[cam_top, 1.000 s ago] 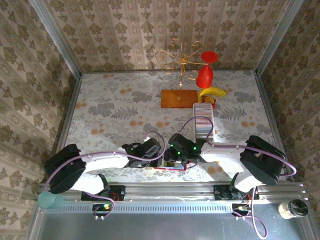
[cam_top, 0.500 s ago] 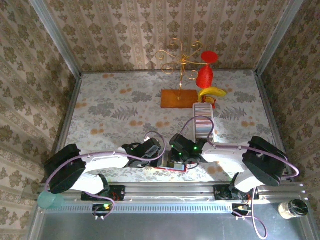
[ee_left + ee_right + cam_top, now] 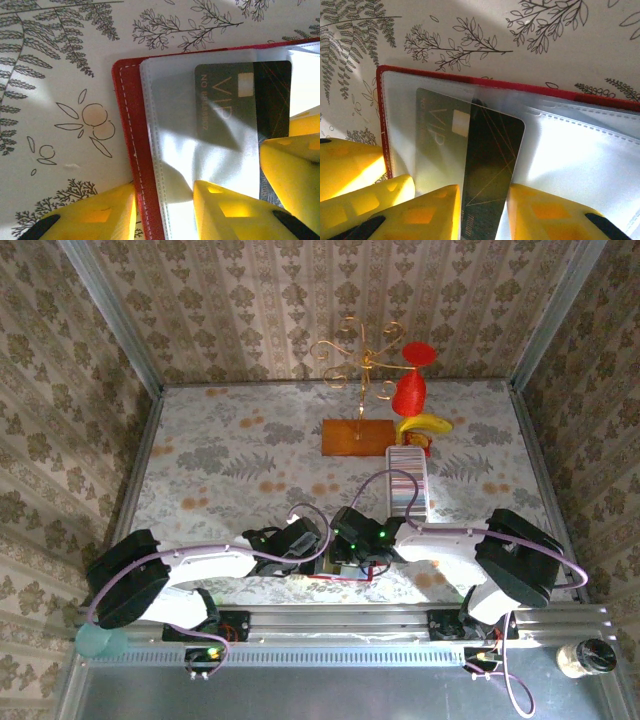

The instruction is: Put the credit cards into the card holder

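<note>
The red card holder [image 3: 127, 110] [image 3: 381, 115] lies open on the patterned table at the near edge [image 3: 343, 577], clear sleeves up. A black VIP credit card [image 3: 225, 105] [image 3: 492, 145] sits half inside a sleeve. My right gripper [image 3: 484, 190] [image 3: 352, 558] is part open around the card's exposed half, one finger over the sleeve mouth and one at the card's free edge. My left gripper [image 3: 164, 186] [image 3: 320, 558] grips the holder's left side, one finger against the red border and one on the buckled sleeve. More credit cards [image 3: 406, 495] stand in a row farther back.
The card row fills a long white tray [image 3: 390, 465] right of centre. Behind it stand an orange-brown base [image 3: 358, 436] with a gold wire stand, a red figure [image 3: 410, 392] and a banana [image 3: 428, 423]. Metal rails and patterned walls bound the table.
The right gripper's jaws have come closer together around the card. The left arm has stayed put.
</note>
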`<state>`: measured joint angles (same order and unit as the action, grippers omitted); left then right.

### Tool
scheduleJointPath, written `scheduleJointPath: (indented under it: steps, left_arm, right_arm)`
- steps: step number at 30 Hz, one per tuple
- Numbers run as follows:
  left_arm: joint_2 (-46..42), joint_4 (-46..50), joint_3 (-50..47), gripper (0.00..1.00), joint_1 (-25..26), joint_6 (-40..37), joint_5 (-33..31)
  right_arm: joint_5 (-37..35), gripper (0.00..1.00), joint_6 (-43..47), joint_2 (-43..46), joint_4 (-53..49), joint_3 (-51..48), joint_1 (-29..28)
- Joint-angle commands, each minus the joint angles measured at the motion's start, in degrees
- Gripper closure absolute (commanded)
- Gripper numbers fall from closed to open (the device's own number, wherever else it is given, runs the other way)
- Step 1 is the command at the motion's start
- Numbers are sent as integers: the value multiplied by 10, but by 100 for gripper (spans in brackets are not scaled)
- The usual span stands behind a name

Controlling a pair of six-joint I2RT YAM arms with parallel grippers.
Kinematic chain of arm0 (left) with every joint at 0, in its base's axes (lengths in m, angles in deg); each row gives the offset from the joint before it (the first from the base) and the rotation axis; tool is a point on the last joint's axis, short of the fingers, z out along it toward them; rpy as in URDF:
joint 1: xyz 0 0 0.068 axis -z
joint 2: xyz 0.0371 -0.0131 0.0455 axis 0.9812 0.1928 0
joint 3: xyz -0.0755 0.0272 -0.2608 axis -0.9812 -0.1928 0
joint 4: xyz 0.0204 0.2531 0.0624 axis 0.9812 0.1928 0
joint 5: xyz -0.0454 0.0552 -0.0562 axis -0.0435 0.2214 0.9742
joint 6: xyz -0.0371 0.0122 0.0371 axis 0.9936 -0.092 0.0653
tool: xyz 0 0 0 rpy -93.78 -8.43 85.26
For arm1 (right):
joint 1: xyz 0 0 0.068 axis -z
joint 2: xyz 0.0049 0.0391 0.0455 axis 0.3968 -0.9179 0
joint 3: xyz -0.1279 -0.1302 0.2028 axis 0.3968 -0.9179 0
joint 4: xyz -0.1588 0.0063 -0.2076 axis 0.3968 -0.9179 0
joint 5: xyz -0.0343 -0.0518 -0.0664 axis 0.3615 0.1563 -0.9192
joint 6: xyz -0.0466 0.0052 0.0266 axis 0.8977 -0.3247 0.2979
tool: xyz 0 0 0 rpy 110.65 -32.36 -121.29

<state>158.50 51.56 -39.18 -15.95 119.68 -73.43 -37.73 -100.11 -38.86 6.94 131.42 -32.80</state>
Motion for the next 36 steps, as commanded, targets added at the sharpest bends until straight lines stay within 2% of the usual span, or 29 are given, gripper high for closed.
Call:
scheduleJointPath:
  steps: [1,5,17,36]
  left_arm:
    - [-7,11,-12,65,5,10,3]
    - [-7,9,-11,65,6,10,4]
    - [-7,-2,-17,66,6,15,10]
    - [-17,-44,-35,62,7,30,16]
  right_arm:
    - [-24,72,4,22,-26,-3,-4]
    - [-23,79,6,18,-29,-1,-4]
    - [0,90,7,-13,8,20,-8]
    - [23,91,-16,-16,87,3,-11]
